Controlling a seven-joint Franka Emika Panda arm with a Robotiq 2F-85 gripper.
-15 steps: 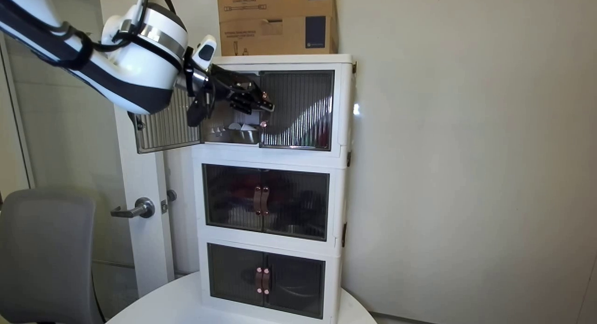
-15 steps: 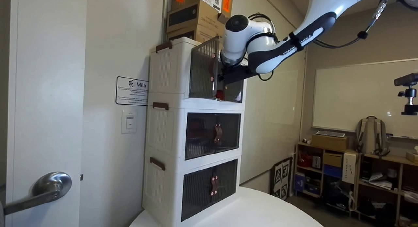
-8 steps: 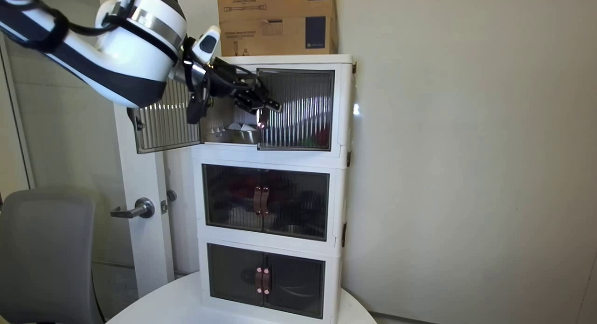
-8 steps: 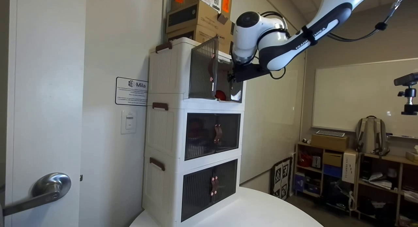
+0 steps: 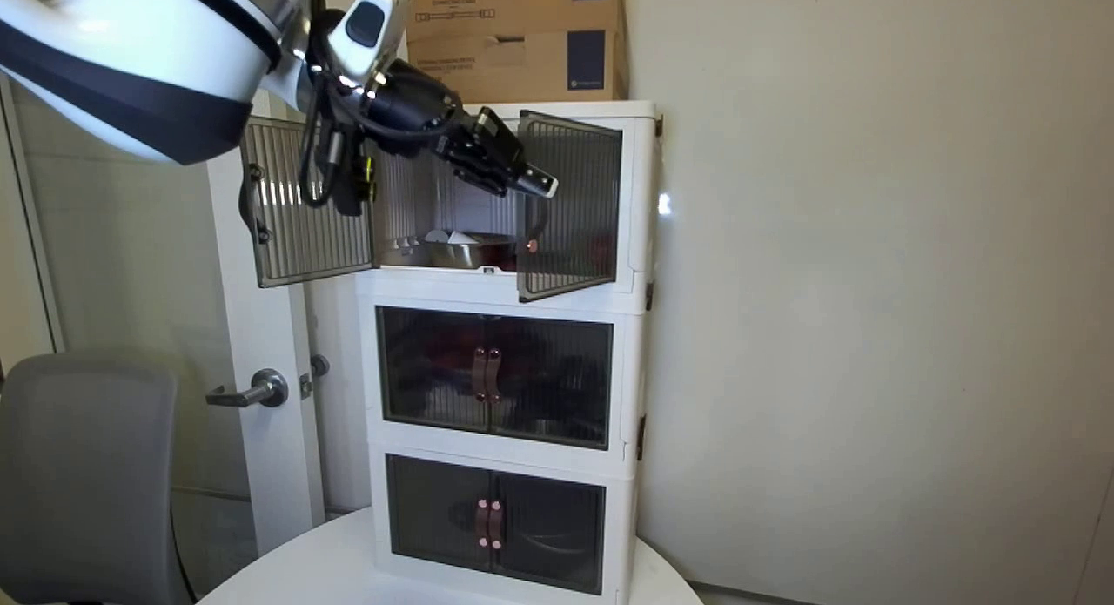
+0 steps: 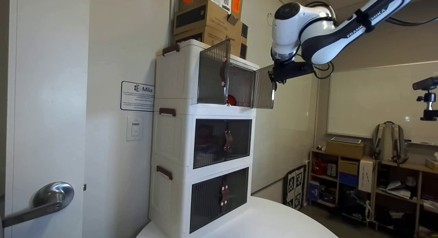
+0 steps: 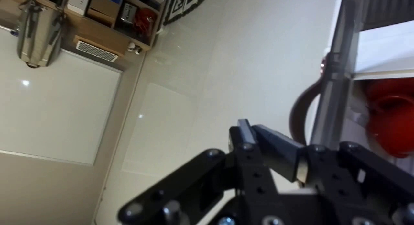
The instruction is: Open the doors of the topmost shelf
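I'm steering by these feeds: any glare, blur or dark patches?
Wrist view: the red item and the door edge beside it look smeared, and a small glint shows on the whiteboard. In an exterior view: a bright spot on the wall beside the topmost shelf. In both exterior views: the lower cabinet doors look dark, hard to see through.
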